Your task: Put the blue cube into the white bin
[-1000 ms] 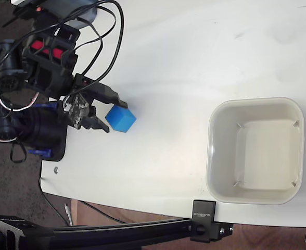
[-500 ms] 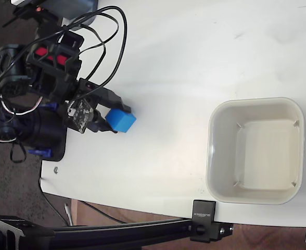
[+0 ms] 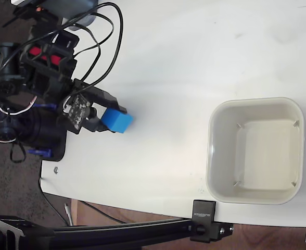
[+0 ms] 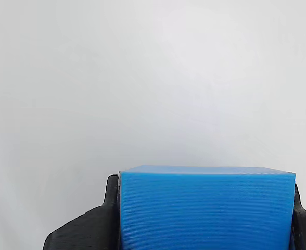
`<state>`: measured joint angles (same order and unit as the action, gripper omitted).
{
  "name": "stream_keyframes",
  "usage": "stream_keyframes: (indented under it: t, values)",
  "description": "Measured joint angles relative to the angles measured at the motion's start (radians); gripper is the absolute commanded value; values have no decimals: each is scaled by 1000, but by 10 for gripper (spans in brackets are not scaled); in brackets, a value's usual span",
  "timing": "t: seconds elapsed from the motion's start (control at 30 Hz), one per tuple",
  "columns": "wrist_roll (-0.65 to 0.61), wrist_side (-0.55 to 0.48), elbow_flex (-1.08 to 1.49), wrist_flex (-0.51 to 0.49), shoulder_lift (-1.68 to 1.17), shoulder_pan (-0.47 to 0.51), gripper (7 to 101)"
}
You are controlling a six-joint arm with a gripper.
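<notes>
The white table fills most of the fixed view, with the white bin empty at its right side and the arm at the far left edge. The task is at an early stage: the grasp looks made, but the lift, carry and drop are all left. The gripper is closed on the blue cube, its dark fingers pressed to both side faces in the wrist view, well apart from the bin.
</notes>
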<state>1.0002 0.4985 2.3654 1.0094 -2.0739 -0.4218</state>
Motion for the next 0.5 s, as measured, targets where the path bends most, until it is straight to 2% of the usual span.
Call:
stream_keyframes:
  t: [0.13, 0.3, 0.37, 0.5]
  values:
    - [-167, -3, -224, 71, 44, 87, 478]
    - [-410, -64, -543, 104, 209, 201, 468]
    - [-512, -101, -663, 89, 281, 249, 481]
    - [-664, -206, -801, -11, 388, 342, 489]
